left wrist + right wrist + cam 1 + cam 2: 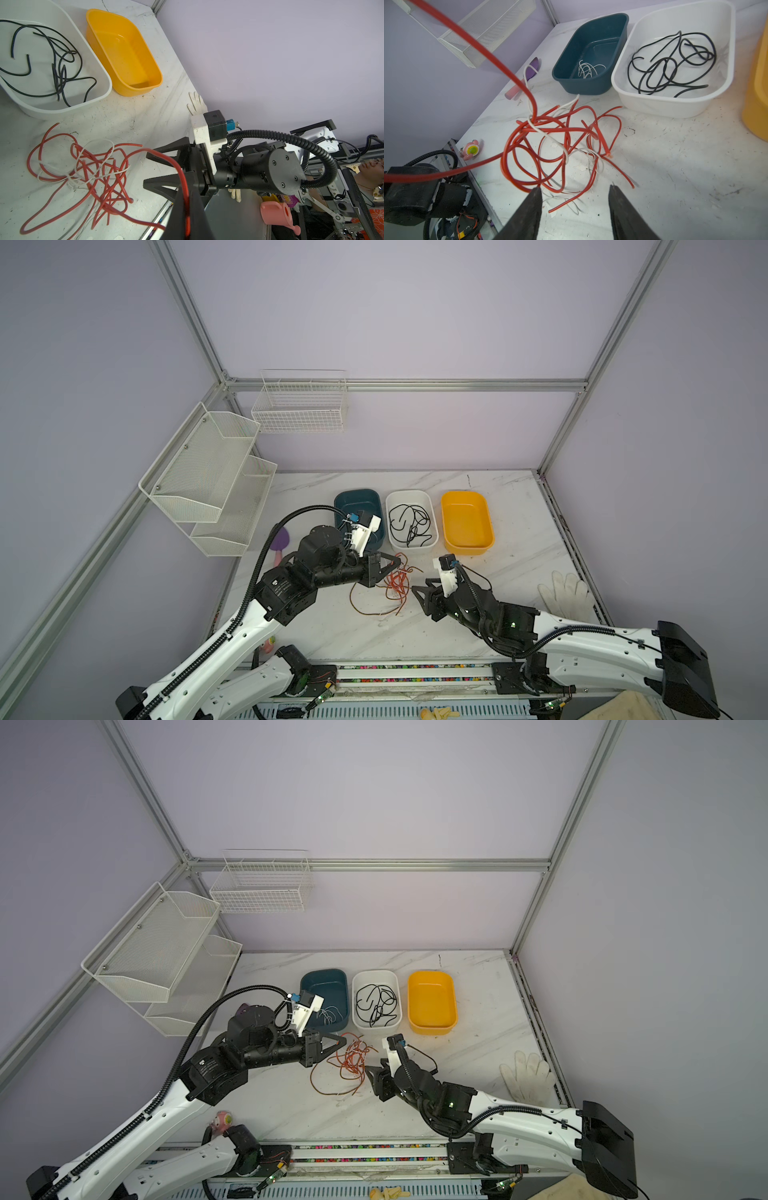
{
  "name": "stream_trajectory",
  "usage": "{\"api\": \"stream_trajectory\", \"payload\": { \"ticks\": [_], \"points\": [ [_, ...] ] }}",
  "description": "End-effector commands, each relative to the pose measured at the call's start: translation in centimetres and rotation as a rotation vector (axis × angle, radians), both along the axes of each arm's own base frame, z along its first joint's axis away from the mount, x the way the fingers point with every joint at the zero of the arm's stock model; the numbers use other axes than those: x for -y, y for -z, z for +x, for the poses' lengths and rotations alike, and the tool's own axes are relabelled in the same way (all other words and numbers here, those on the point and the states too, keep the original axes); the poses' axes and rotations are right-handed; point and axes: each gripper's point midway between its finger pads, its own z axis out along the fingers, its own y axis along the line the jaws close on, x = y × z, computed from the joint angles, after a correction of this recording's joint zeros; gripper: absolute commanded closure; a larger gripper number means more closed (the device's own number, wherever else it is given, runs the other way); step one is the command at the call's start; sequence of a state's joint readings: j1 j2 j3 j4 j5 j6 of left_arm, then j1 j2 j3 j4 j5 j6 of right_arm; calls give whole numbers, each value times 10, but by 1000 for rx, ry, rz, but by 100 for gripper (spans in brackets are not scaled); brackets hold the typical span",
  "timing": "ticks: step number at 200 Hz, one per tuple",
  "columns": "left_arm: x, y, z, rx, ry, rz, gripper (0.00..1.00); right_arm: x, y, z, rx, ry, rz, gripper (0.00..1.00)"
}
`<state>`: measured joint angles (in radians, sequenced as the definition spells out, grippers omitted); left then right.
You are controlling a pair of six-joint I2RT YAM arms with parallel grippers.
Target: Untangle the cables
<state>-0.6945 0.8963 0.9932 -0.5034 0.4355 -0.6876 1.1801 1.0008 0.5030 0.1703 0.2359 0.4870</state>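
A tangle of red cables (395, 585) (554, 141) lies on the marble table with a thin white cable (93, 158) (548, 135) threaded through it. My left gripper (397, 562) (186, 199) is shut on one red strand, which rises taut from the heap. My right gripper (420, 587) (574, 187) stands open just right of the tangle, nothing between its fingers. Black cables (411, 524) (670, 66) lie in the white bin (415, 548). Loose white cables (330, 1015) (587, 68) lie in the blue bin (583, 87).
A yellow bin (467, 549) stands right of the white one. A white glove (567, 593) lies near the right edge. A purple-and-pink utensil (280, 541) and a pink toy (224, 1121) lie at the left edge. Mesh shelves (208, 481) hang on the left wall.
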Motion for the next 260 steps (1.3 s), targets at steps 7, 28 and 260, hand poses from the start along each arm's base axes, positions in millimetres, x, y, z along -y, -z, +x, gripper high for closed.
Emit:
{"api": "stream_trajectory", "payload": {
  "ticks": [7, 28, 260],
  "points": [
    [0, -23, 1, 71, 2, -41, 100, -22, -37, -12, 54, -100, 127, 44],
    [2, -23, 0, 67, 7, -47, 100, -31, -32, -10, 44, -102, 100, 44],
    [-10, -45, -17, 92, 23, -61, 100, -15, -1, 7, 24, 62, 96, 100]
  ]
}}
